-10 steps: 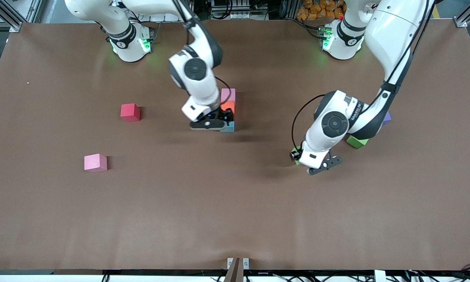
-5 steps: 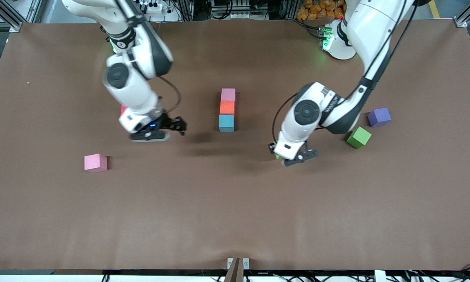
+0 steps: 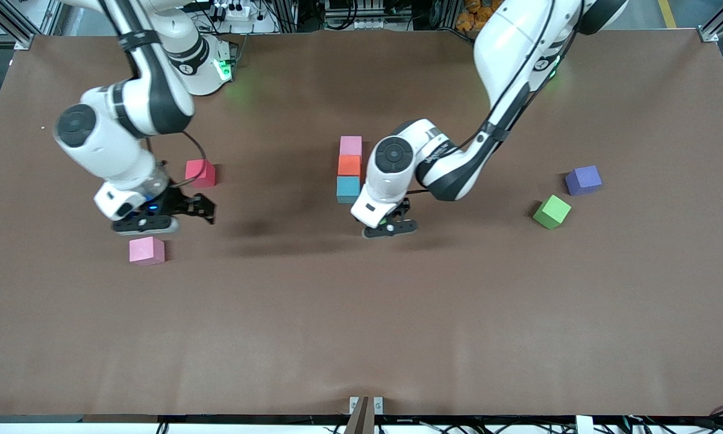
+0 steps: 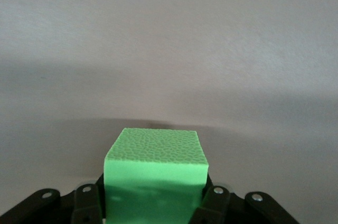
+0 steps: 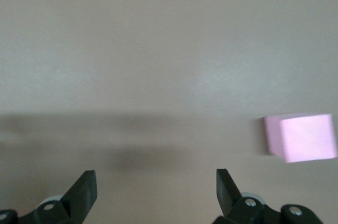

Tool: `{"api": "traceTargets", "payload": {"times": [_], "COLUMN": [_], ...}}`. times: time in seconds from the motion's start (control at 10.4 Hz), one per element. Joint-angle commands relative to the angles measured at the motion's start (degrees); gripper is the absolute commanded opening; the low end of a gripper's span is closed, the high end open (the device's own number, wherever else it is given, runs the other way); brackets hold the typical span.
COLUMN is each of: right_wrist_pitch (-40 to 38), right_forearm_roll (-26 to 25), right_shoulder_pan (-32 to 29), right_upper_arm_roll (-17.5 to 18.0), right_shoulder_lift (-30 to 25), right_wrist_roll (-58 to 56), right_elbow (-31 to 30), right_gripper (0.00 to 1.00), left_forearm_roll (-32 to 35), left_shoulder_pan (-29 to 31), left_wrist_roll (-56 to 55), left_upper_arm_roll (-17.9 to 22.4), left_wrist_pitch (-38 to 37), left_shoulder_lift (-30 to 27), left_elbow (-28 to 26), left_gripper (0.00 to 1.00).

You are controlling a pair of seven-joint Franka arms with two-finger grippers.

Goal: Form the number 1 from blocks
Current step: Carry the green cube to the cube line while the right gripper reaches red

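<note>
Plainly brown, the surface [image 3: 361, 313] carries a touching pink block [image 3: 350, 145], orange block [image 3: 349, 164] and blue block [image 3: 348, 188] column, plus a red block [image 3: 200, 173], purple cube [image 3: 583, 180] and loose green block [image 3: 551, 211]. Beside the column, the left hand [image 3: 390, 226] clamps a green cube [image 4: 155, 174]. Spread apart and empty, the right hand [image 3: 175, 212] hangs near a second pink block [image 3: 147, 251].

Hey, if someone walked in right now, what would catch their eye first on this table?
Probably the short column of three foam cubes mid-table: pink cube, orange cube and light blue cube, nearest the camera. Right beside it, the left gripper carries a bright green foam cube. Toward the right arm's end, the right gripper hangs open between a red cube and a lone pink cube.
</note>
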Motion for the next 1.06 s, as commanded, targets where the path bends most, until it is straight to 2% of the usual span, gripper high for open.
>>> {"api": "traceTargets", "payload": {"times": [0.0, 0.29, 0.77, 0.96], "right_wrist_pitch": [-0.5, -1.3, -0.9, -0.7], "right_forearm_roll": [-1.0, -1.8, -1.8, 0.6], "right_shoulder_pan": [-4.8, -3.8, -3.6, -3.4], "right_upper_arm_roll": [1.5, 1.5, 1.2, -1.1], "right_shoulder_lift": [-1.7, -0.9, -0.7, -1.3], "right_wrist_roll": [-10.2, -16.9, -17.6, -17.5], "right_elbow": [-4.1, -6.8, -15.7, -18.9], "right_gripper": [1.0, 1.0, 1.0, 1.0], "left_forearm_roll": [-0.1, -0.4, -0.5, -0.5], "left_shoulder_pan": [-8.6, -10.0, -11.9, -12.9], "left_wrist_roll": [-1.4, -2.0, -2.0, -2.0], "left_upper_arm_roll": [8.3, 9.4, 9.0, 9.0], "left_wrist_pitch": [-1.1, -1.1, -0.9, -0.7], "left_shoulder_lift": [5.2, 6.7, 6.9, 7.0], "left_elbow": [6.4, 9.9, 10.3, 10.3], "left_gripper": [0.0, 0.0, 0.0, 0.0]}}
